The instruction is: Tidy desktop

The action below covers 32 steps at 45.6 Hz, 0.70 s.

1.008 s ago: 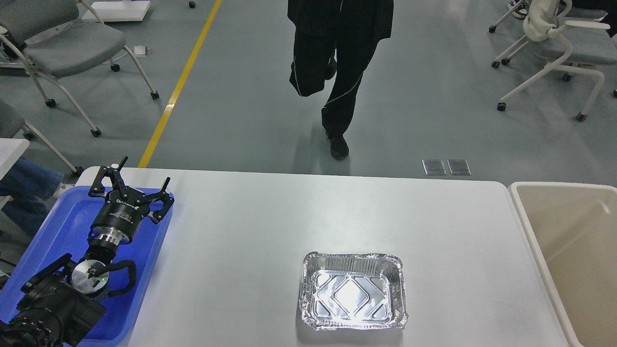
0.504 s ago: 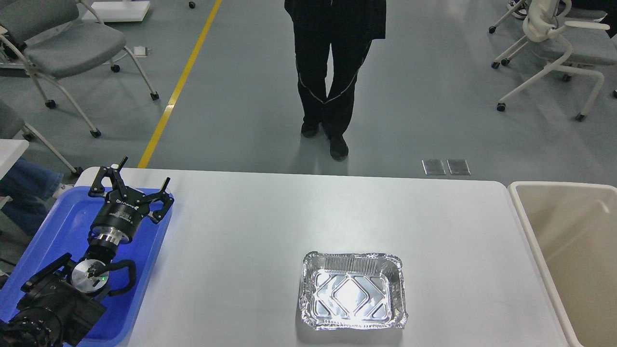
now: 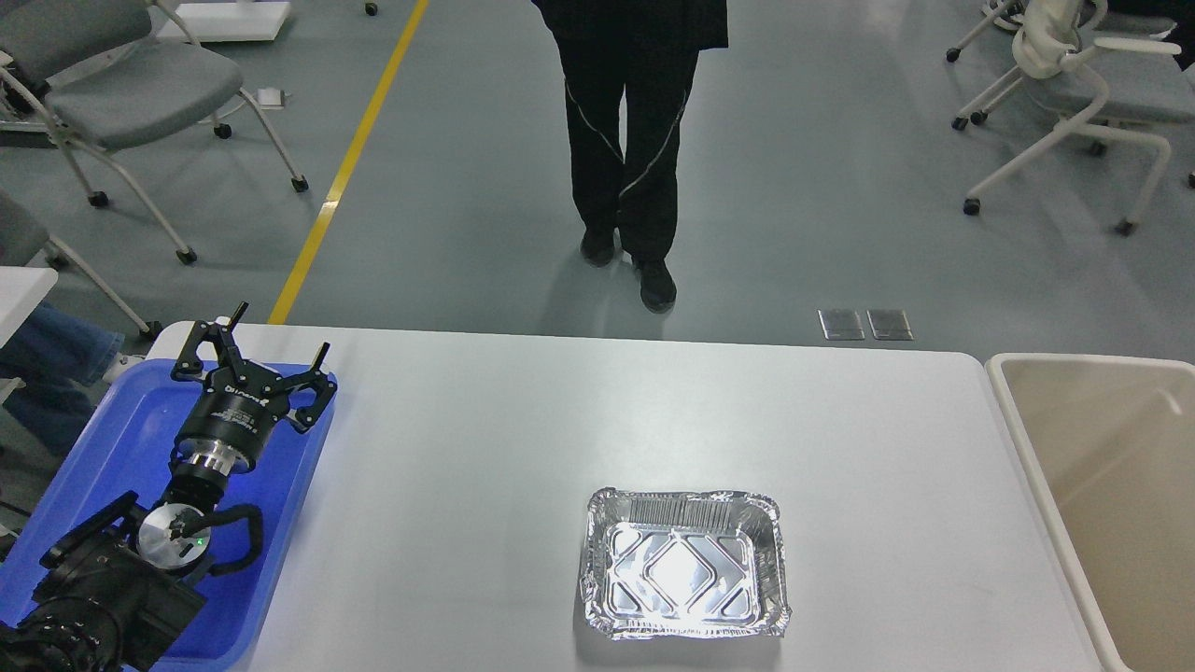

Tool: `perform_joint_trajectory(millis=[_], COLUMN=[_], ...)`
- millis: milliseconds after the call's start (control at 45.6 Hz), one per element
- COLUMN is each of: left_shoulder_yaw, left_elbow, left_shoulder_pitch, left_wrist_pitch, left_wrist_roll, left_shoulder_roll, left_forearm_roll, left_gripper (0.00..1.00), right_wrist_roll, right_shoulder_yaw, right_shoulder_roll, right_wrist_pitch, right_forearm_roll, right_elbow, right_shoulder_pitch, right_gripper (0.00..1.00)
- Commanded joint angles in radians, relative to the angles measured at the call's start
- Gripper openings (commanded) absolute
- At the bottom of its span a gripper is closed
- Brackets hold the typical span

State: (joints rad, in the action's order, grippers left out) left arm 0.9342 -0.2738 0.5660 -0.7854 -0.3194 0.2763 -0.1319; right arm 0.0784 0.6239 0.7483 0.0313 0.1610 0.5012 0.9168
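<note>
Left gripper, jaws released, unmoved over the table's left edge; crinkled rectangular aluminium foil tray untouched on white desktop: right arm moving out of view.

Only the left arm shows, entering from the lower-left corner and reaching up and away. Its wrist is a black cylinder with a silver ring behind it. The left gripper has its jaws spread wide apart, tips pointing away, with nothing between them.
</note>
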Motion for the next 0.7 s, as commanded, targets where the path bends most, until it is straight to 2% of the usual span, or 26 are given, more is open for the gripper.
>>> perform_joint_trajectory(millis=[0, 110, 153, 548, 614, 680], left_shoulder_yaw=[0.000, 0.000, 0.000, 0.000, 0.000, 0.000], left_elbow=[0.001, -0.001, -0.001, 0.001, 0.001, 0.001], left_shoulder_pitch=[0.000, 0.000, 0.000, 0.000, 0.000, 0.000], left_wrist_pitch=[0.000, 0.000, 0.000, 0.000, 0.000, 0.000], left_wrist_roll=[-0.001, 0.000, 0.000, 0.000, 0.000, 0.000], left_shoulder_roll=[0.000, 0.000, 0.000, 0.000, 0.000, 0.000], left_forearm_roll=[0.000, 0.000, 0.000, 0.000, 0.000, 0.000], left_gripper=[1.00, 1.00, 1.00, 1.00, 1.00, 1.00], right_wrist_roll=[0.096, 0.201, 0.225, 0.239, 0.254, 0.290], right_shoulder_yaw=[0.178, 0.226, 0.235, 0.296, 0.298, 0.298], right_shoulder_roll=[0.016, -0.006, -0.020, -0.199, -0.230, -0.268], right_wrist_pitch=[-0.005, -0.007, -0.008, -0.014, -0.014, -0.014], right_forearm_roll=[0.006, 0.009, 0.008, 0.009, 0.009, 0.009], right_elbow=[0.155, 0.200, 0.218, 0.253, 0.253, 0.255], right_shoulder_pitch=[0.017, 0.005, -0.001, -0.177, -0.205, -0.243], right_gripper=[1.00, 1.00, 1.00, 1.00, 1.00, 1.00])
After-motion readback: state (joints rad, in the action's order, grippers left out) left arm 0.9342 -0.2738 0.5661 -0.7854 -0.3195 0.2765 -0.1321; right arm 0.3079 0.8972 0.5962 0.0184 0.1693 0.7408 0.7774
